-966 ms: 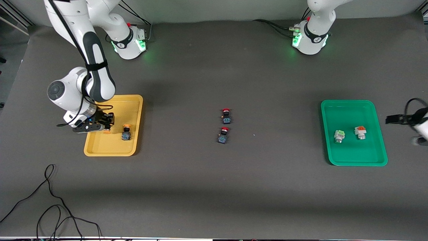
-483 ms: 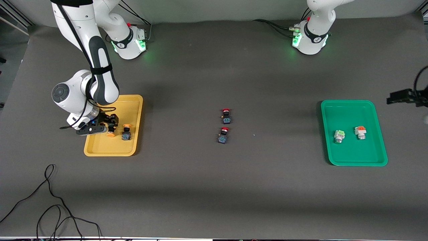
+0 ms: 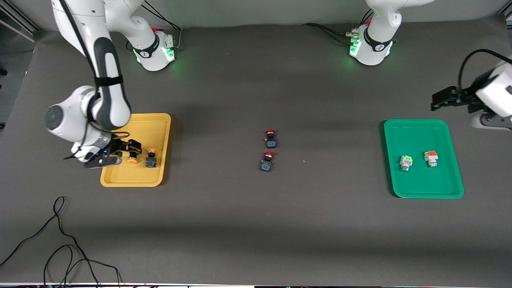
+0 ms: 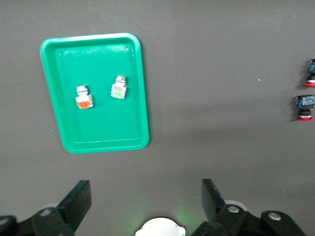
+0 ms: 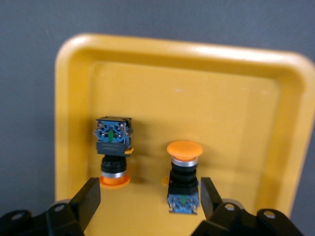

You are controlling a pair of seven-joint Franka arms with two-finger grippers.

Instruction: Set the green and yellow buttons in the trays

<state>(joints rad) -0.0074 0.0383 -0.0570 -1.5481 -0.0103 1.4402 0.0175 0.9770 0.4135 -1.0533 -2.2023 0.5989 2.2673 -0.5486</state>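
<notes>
The yellow tray [image 3: 132,176] holds two orange-yellow capped buttons, one [image 3: 132,159] beside the other [image 3: 151,158]. In the right wrist view both lie on their sides on the tray [image 5: 221,113], one [image 5: 114,147] apart from the other [image 5: 183,177]. My right gripper [image 3: 130,149] hangs open and empty just above them [image 5: 149,199]. The green tray [image 3: 420,136] holds a pale-green topped button [image 3: 406,162] and an orange topped one [image 3: 431,158]. My left gripper [image 3: 436,102] is open and empty, high over the table off that tray's corner; its wrist view shows the tray [image 4: 103,128].
Two red-capped black-blue switches [image 3: 271,139] [image 3: 267,161] lie at the table's middle and show in the left wrist view [image 4: 304,105]. Black cables [image 3: 60,240] trail at the near corner by the right arm's end.
My right gripper let go of the second orange-yellow button into the yellow tray and drew back a little. My left arm swung up and inward from the table's edge.
</notes>
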